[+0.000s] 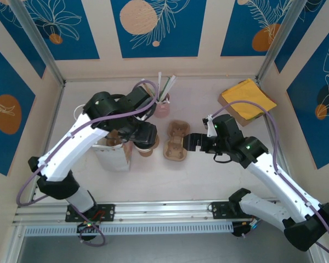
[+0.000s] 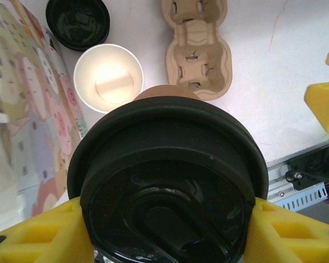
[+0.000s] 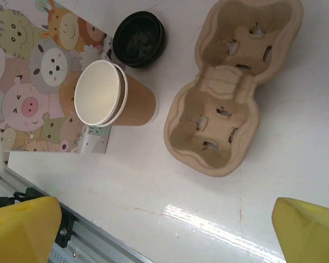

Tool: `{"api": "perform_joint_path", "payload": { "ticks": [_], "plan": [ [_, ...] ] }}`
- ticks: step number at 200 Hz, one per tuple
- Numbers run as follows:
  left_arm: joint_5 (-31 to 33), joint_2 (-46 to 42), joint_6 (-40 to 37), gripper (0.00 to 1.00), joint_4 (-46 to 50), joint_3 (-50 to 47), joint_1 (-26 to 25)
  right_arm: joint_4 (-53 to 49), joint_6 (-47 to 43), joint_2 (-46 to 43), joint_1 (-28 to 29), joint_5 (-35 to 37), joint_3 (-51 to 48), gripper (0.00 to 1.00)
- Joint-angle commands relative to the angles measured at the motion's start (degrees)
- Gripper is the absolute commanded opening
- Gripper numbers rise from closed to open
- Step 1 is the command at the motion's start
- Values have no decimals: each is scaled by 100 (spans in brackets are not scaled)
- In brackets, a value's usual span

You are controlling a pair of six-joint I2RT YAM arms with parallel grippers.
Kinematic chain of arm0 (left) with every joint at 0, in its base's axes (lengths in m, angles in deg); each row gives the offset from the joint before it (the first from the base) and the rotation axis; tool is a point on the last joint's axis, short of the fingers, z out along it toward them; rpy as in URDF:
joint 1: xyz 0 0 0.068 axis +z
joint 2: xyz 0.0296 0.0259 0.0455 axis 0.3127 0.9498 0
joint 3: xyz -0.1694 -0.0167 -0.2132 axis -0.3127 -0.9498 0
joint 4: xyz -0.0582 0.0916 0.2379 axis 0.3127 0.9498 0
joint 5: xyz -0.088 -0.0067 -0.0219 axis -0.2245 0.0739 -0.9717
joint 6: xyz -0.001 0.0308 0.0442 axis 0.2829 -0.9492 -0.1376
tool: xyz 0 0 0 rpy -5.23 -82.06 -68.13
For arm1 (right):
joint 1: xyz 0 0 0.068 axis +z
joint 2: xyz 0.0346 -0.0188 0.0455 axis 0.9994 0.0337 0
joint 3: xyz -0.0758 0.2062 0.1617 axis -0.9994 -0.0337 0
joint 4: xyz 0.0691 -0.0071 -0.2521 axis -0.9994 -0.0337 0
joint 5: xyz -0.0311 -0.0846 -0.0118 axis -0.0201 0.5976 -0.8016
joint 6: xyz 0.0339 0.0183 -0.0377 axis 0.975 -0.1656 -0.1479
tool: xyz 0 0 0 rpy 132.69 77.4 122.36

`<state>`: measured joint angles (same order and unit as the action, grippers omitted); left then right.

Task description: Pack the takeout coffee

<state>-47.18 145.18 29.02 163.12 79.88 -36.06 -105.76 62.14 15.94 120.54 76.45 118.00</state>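
Your left jaws are clamped on the takeout coffee (image 2: 164, 181), low centre in the left wrist view, held upright, I judge, for the cup carrier (image 2: 196, 49) at top centre. Your right jaws stand wide apart, empty, beside that carrier, perhaps to steady it.

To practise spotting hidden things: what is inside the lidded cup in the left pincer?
On the takeout coffee, only black lid and brown wall show; the lid hides any contents.
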Motion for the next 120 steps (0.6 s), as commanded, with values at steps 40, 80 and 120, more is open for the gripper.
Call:
{"api": "perform_joint_path", "payload": {
  "ticks": [40, 80, 120],
  "plan": [
    [429, -762, -147, 55, 988, 328, 294, 172, 25, 275, 431, 263, 354, 99],
    [490, -1233, -141, 54, 989, 126, 488, 393, 16, 374, 923, 325, 506, 99],
    [593, -1661, -96, 54, 990, -262, 862, 686, -50, 523, 1514, 332, 669, 99]
  ]
}}
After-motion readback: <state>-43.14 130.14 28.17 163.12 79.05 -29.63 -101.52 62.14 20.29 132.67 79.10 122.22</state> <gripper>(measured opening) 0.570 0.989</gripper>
